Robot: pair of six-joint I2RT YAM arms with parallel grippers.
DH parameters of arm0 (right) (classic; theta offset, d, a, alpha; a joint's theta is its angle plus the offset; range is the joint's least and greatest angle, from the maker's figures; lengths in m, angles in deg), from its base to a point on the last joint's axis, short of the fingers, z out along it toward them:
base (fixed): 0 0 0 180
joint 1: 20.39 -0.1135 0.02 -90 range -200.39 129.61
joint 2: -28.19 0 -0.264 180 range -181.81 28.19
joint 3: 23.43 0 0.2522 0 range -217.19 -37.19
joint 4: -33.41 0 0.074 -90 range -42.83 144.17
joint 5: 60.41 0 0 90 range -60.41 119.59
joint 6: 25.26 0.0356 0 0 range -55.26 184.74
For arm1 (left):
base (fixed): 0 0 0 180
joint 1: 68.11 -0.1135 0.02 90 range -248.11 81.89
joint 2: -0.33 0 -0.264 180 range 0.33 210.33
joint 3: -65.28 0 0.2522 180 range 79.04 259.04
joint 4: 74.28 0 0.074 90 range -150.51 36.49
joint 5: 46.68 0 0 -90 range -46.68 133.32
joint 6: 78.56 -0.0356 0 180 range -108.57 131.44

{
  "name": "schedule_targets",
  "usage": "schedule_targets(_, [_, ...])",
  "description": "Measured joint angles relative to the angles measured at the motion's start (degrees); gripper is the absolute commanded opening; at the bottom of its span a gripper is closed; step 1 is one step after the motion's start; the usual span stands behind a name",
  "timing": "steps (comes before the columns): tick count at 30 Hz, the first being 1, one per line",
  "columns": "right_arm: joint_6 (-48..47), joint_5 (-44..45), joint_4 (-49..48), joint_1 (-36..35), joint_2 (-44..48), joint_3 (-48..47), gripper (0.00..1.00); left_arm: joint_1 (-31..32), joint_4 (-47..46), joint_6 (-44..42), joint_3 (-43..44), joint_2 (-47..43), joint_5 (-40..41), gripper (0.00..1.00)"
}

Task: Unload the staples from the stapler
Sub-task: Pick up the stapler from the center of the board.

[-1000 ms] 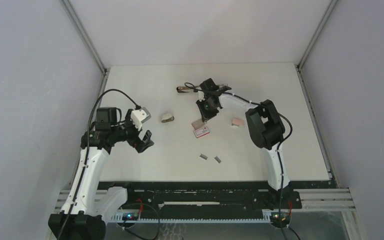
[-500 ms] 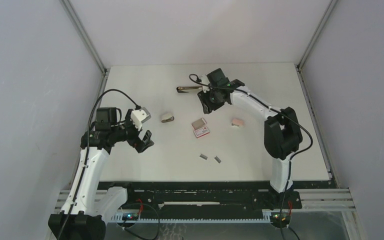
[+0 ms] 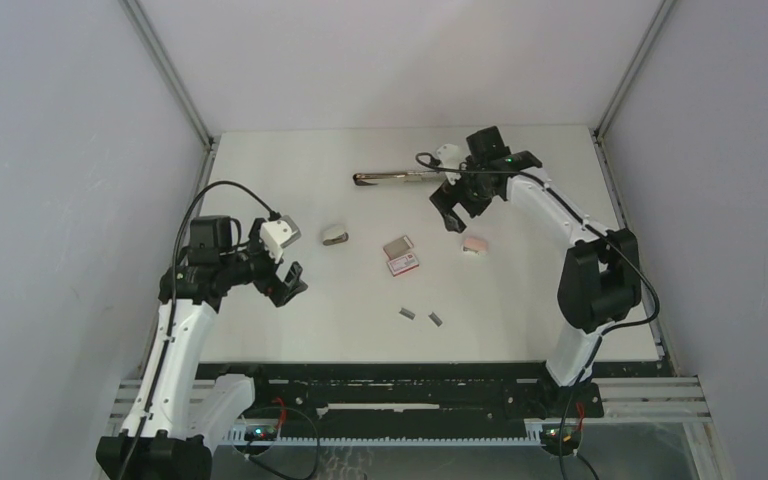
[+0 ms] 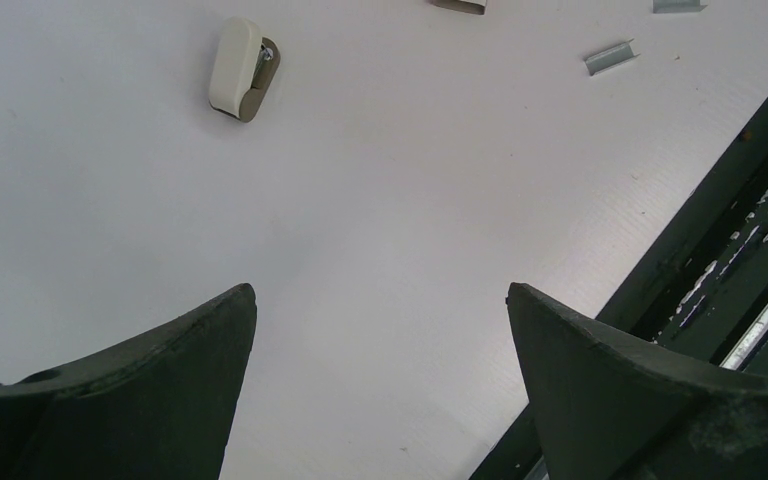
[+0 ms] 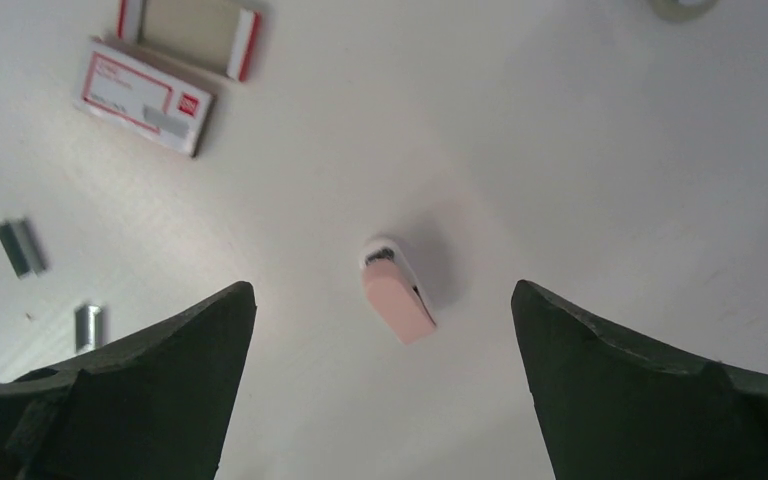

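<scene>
A long dark metal stapler [image 3: 390, 178] lies flat at the back of the table. Two short grey strips of staples [image 3: 407, 313] [image 3: 435, 319] lie near the front; both wrist views show them [image 5: 20, 247] [image 4: 610, 57]. My right gripper [image 3: 450, 212] hangs open and empty just right of the stapler's end. In its own view the right gripper [image 5: 382, 288] hovers over a small pink stapler-shaped piece [image 5: 400, 305]. My left gripper [image 3: 295, 282] stands open and empty at the left, and its own view shows the left gripper [image 4: 380, 290] over bare table.
A red-and-white box [image 3: 403, 263] lies mid-table with its tray [image 3: 397, 246] beside it. There is a small beige stapler-shaped piece [image 3: 335, 235] left of them and the pink one [image 3: 474, 245] to the right. The table's front edge [image 4: 720, 200] is close to the left gripper.
My right gripper has swung from over the red-and-white box to the back right and has opened wide. The left arm has not moved.
</scene>
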Motion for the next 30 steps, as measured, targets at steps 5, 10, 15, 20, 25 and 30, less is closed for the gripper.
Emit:
schedule_targets(5, [-8.72,-3.26,4.72,4.46,0.0,0.33,1.0,0.0,0.0,-0.02,0.0,-0.46,-0.13,1.0])
schedule_targets(10, [-15.78,-5.16,6.12,4.15,-0.09,3.82,0.97,0.0,0.0,-0.02,0.0,-0.59,-0.22,1.0])
schedule_targets(15, [-20.11,-5.05,6.05,2.23,-0.92,6.54,0.89,0.0,0.0,-0.04,0.0,-0.59,-0.33,1.0])
schedule_targets(20, [-22.51,-3.82,4.92,1.31,-1.99,6.86,0.83,0.0,0.02,-0.04,0.0,-0.59,-0.46,1.0])
schedule_targets(25, [-23.76,-1.7,3.89,0.92,-4.0,7.21,0.8,0.0,0.02,-0.04,0.0,-0.57,-0.48,1.0])
schedule_targets(30, [-24.39,0.22,3.13,0.92,-5.75,7.52,0.76,0.0,0.02,-0.04,0.0,-0.57,-0.52,1.0])
